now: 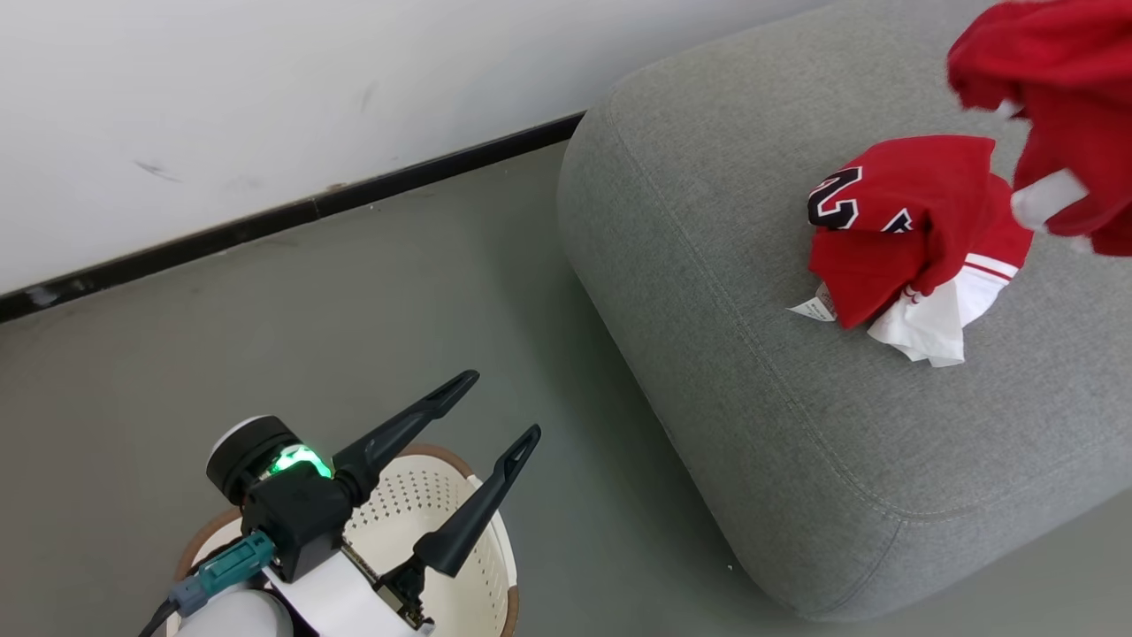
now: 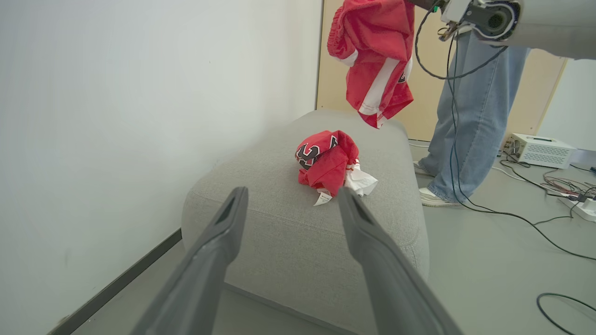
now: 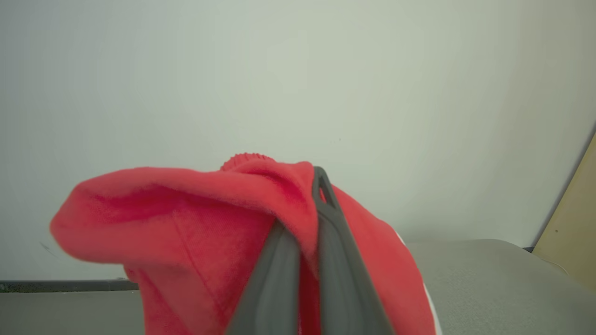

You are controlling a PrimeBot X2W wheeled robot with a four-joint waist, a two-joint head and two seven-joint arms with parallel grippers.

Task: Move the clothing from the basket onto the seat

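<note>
Held piece: red shorts (image 1: 1061, 71) with white side trim, pinched in the right gripper (image 3: 302, 200), whose fingers are clamped together with a fold of cloth bunched over them.
Key relation: the shorts hang above the seat (image 1: 707, 310), apart from it, over its far part just past the jersey (image 1: 893, 230). The way to the cushion is straight down.
Long axis: vertical, since the shorts dangle from the pinch with their hem lowest.
Nearer arm: the right one, which already carries the load. The left gripper (image 1: 500, 403) sits well apart over the basket (image 1: 508, 548), fingers spread, gripping nothing.
Jersey: crumpled heap resting on the seat top, black-and-white numeral uppermost, white lining and a label spilling at its near edge.
Seat: light-grey woven fabric, rounded corners, a seam running round below the top – soft, so cloth should settle where it lands.
Basket: cream perforated plastic, brown rim band; the inside wall in sight is bare, the rest hidden behind the left arm.
Shorts fabric: soft, limp knit – likely to fall in a heap.
Bystander: a person's legs (image 2: 465, 116) in jeans, beyond the seat.
</note>
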